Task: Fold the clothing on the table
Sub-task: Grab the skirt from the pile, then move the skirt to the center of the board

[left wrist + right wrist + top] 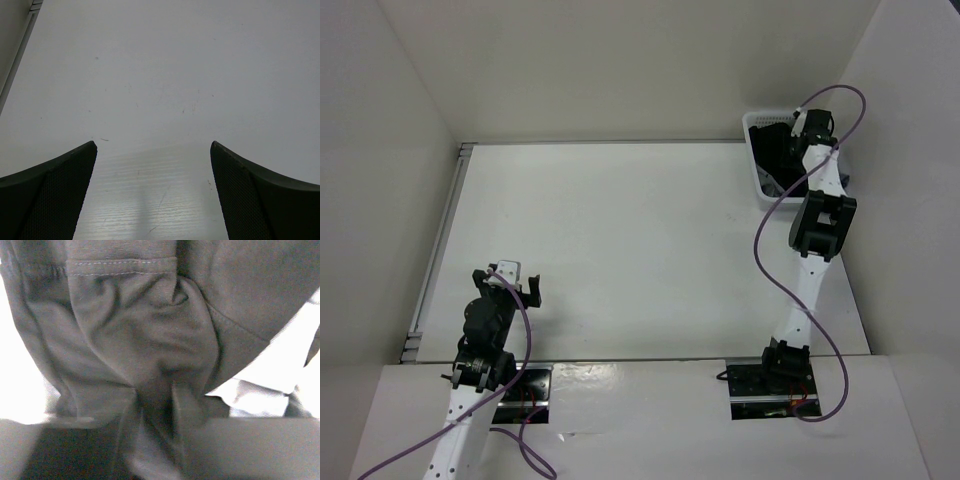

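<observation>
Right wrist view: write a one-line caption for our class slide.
Close-up: black clothing bunched and creased between the blurred fingers of the right gripper.

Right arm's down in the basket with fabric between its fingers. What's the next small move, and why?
Probably close the right gripper fully on the black clothing: fabric bunches between its jaws, but whether they pinch firmly is unclear. The garment lies in the basket, not on the table, so a sure hold should come before any lift.
</observation>
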Controlling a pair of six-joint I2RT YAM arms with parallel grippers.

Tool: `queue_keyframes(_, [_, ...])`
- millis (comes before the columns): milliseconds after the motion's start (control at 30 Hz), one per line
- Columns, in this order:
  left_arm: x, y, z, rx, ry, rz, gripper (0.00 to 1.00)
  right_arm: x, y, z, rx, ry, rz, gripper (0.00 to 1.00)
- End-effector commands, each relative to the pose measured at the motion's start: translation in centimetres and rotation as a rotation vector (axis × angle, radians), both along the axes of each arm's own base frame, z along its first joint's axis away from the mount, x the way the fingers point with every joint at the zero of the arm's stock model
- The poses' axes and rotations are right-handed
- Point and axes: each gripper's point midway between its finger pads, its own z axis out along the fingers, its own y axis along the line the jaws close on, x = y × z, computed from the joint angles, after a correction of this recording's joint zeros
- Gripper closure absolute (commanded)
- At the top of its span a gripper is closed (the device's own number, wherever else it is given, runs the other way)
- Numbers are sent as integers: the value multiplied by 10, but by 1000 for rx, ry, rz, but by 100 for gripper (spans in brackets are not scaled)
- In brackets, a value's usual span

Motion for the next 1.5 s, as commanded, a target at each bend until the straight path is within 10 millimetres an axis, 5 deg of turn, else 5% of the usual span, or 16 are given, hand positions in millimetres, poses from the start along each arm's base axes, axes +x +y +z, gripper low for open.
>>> queue_keyframes(0, [2,0,13,-28,-104,10,0,4,3,5,-22,1,12,73])
queue_keyframes(100, [2,0,13,-28,-104,10,0,6,6,20,-5,-17,18,99])
queue_keyframes(200, [2,0,13,-28,-104,10,0,8,10,77,25,-106,35,100])
queue_keyframes(433, [2,0,13,-28,-104,10,0,-27,45,277,99,-444,167,100])
queue_keyframes(467, [2,0,13,-28,-104,10,0,-46,60,323,105,-527,218,100])
queue_keyframes(567, [2,0,13,-28,-104,10,0,-83,125,380,163,-621,439,100])
queue_keyframes(667, [2,0,13,-28,-104,10,0,-130,193,404,239,-640,721,100])
queue_keyframes(733, [2,0,13,-28,-104,10,0,-157,235,401,292,-600,877,100])
queue_keyframes(800, [2,0,13,-28,-104,10,0,-179,271,394,260,-583,1027,74])
queue_keyframes(867, [2,0,13,-28,-104,10,0,-195,288,376,237,-502,1063,7])
queue_keyframes(900, [2,0,13,-28,-104,10,0,-181,285,356,180,-441,995,1])
queue_keyframes(1067, [2,0,13,-28,-104,10,0,-155,266,270,236,-143,779,1])
queue_keyframes(1200, [2,0,13,-28,-104,10,0,-172,260,221,332,-30,756,1])
queue_keyframes(1233, [2,0,13,-28,-104,10,0,-190,257,249,282,-117,757,1])
queue_keyframes(1367, [2,0,13,-28,-104,10,0,-248,280,233,163,-174,805,1])
queue_keyframes(1467, [2,0,13,-28,-104,10,0,-280,267,247,118,-267,780,1])
